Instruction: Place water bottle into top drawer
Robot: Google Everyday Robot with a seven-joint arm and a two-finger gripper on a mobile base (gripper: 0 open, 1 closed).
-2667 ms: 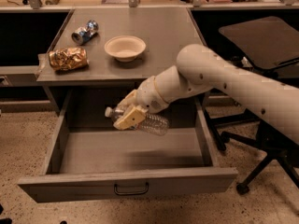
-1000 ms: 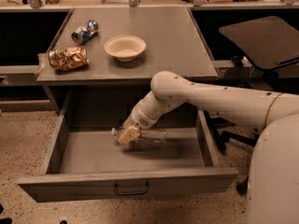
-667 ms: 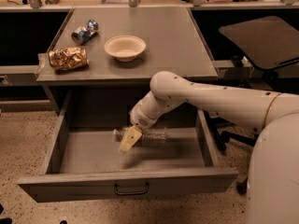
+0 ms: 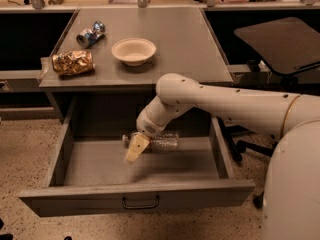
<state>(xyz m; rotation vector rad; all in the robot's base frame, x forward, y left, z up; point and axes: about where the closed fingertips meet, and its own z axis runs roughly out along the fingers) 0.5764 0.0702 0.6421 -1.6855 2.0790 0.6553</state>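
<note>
The water bottle [image 4: 165, 141] lies on its side on the floor of the top drawer [image 4: 75, 169], near the back, with its white cap to the left. The drawer is pulled fully out, and its dark loop handle [image 4: 140, 202] sits centred on the front panel. My gripper [image 4: 134, 150] is inside the drawer, just in front of the bottle's cap end, angled down-left. It is open and holds nothing. My arm [image 4: 210, 101] reaches in from the right.
On the grey table top [image 4: 185, 44] above the drawer stand a white bowl [image 4: 133, 50], a crushed gold can and a dented blue-and-silver can [image 4: 90, 34]. A dark office chair [image 4: 280, 44] stands at the right.
I lowered the bottle onto the drawer floor and let it go. My gripper has drawn a little up and left, still close to the bottle.
</note>
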